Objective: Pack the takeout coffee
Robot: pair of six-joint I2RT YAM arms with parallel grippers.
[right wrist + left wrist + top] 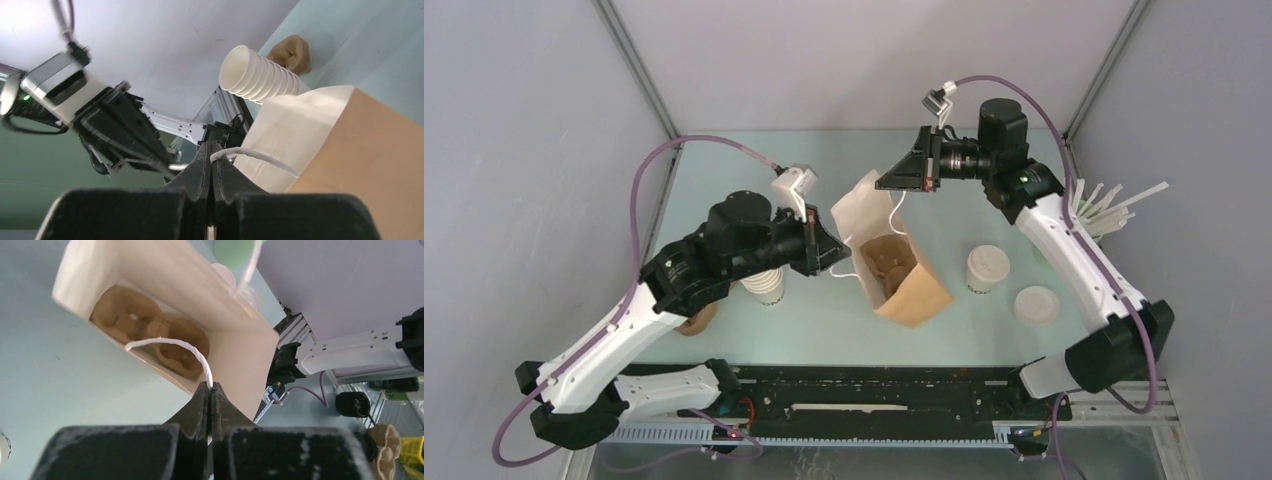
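Note:
The takeout coffee [987, 268], a small cream cup with a white lid, stands on the table right of the brown paper bag [919, 290]. The bag stands open at mid-table, a pulp cup carrier [150, 327] lying inside it. My left gripper [842, 262] is shut on one white string handle [165, 342] at the bag's near-left side. On the far side, my right gripper [882, 182] is shut on the other string handle [260, 159]. Both strings run from between closed jaws to the bag's mouth, in the left wrist view [210, 386] and the right wrist view [211, 146].
A stack of nested cream cups [767, 285] stands under my left arm, with another pulp carrier [696, 320] beside it. A loose white lid [1036, 305] lies right of the coffee. White stirrers [1109, 205] fan out at the right wall.

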